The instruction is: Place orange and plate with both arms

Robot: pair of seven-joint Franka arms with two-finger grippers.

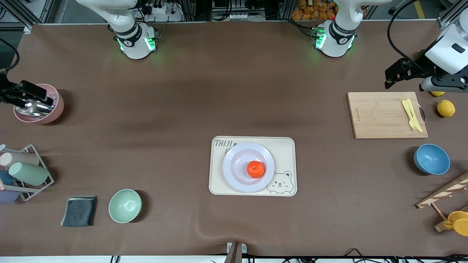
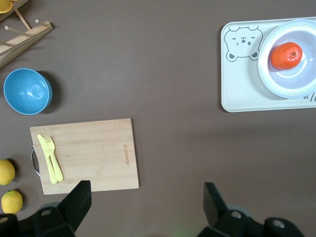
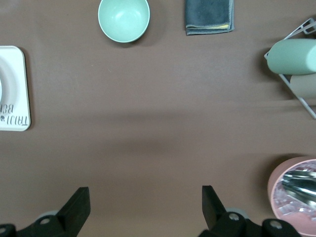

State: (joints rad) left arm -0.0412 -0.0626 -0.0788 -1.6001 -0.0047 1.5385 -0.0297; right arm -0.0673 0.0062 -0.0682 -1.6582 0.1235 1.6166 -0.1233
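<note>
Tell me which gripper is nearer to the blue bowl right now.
Left. The left gripper hangs open at the cutting board's corner, on the blue bowl's end. The right gripper waits open over the pink bowl, a table-length away.

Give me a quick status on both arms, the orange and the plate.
Left gripper open, empty, by the cutting board. Right gripper open, empty, by the pink bowl. Orange on plate, plate on tray.

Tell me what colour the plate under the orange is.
Pale white-lavender, glossy. The plate holding the orange shows best in the front view.
</note>
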